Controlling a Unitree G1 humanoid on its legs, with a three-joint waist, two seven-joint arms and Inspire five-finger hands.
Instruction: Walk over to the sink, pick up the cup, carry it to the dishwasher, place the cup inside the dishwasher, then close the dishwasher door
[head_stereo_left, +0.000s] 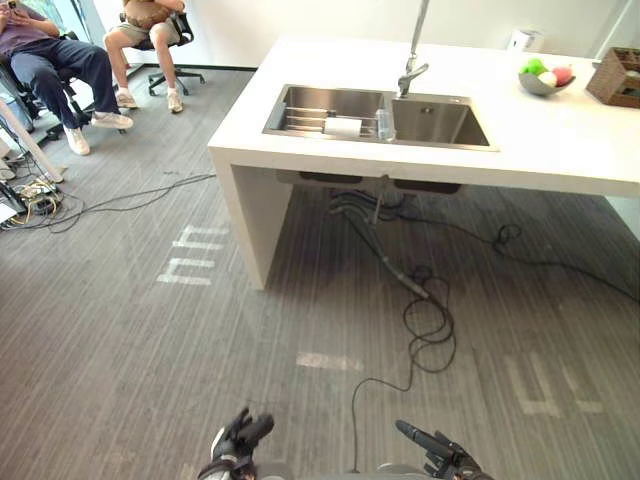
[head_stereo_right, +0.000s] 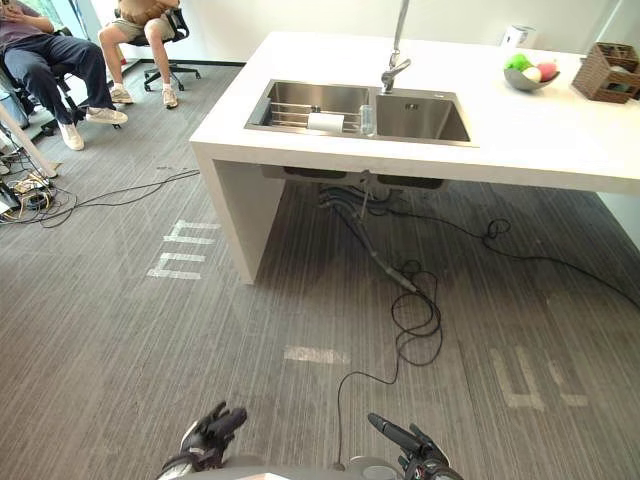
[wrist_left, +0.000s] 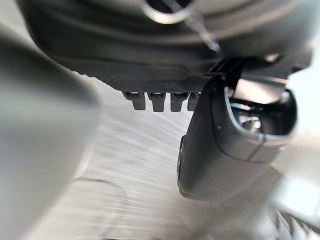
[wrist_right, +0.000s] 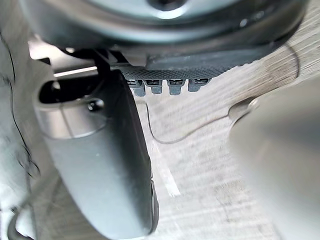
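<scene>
Stainless steel sink (head_stereo_left: 440, 125): we see two basins set into a white counter (head_stereo_left: 560, 140), well ahead of us across the grey carpet floor (head_stereo_left: 150, 340).
Cup (head_stereo_left: 384, 124): clear glass, upright in the sink at the divider between the basins, just in front of the tap (head_stereo_left: 410, 75).
White cloth (head_stereo_left: 343, 127): folded, lying in the left basin just beside the cup.
Left hand (head_stereo_left: 240, 438): low at the near edge above the floor; we read its fingers as relaxed and apart from the thumb, with nothing in them.
Right hand (head_stereo_left: 445, 458): low beside it, well apart from the cup; fingers loose and spread, empty.
Fruit bowl (head_stereo_left: 545, 78): on the counter's right part, near a wicker basket (head_stereo_left: 617, 77).
People (head_stereo_left: 45, 55): two seated on chairs at the far left, well apart from the counter.
</scene>
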